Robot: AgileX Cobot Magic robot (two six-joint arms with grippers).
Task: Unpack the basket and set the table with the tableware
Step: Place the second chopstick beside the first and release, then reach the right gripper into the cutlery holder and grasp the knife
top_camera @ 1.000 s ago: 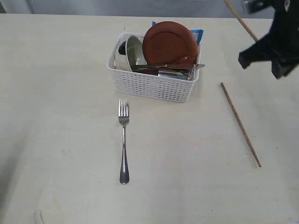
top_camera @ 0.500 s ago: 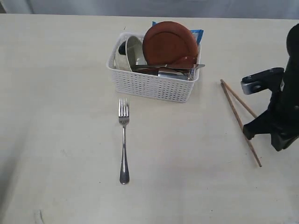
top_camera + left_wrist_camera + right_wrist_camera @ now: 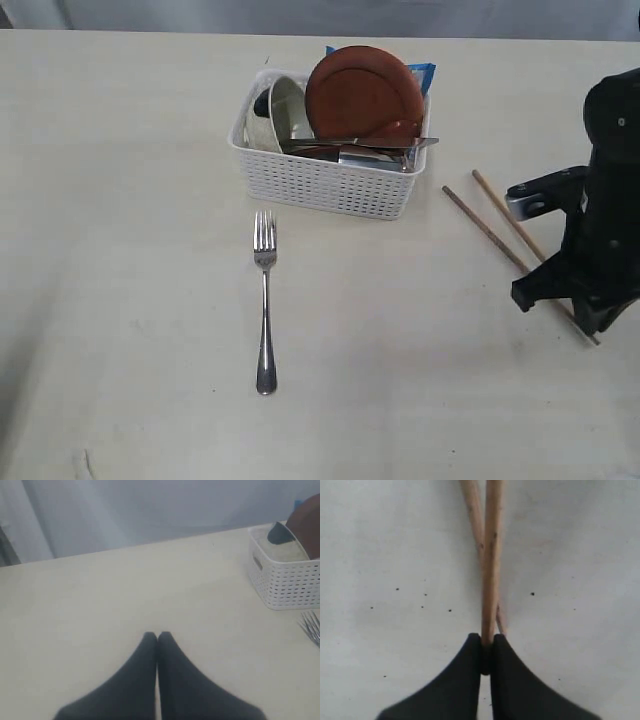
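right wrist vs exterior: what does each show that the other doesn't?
Right wrist only: the right gripper pinched shut on one chopstick, with the other chopstick crossing behind it.
Exterior only: the basket holding the plate and bowl, and the fork lying in front of it.
Both: the two chopsticks, the right arm and the pale table.

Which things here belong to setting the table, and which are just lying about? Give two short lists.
Belong to the job: basket, fork, plate, bowl, knife, two chopsticks (one in the right gripper), table.
Just lying about: nothing.
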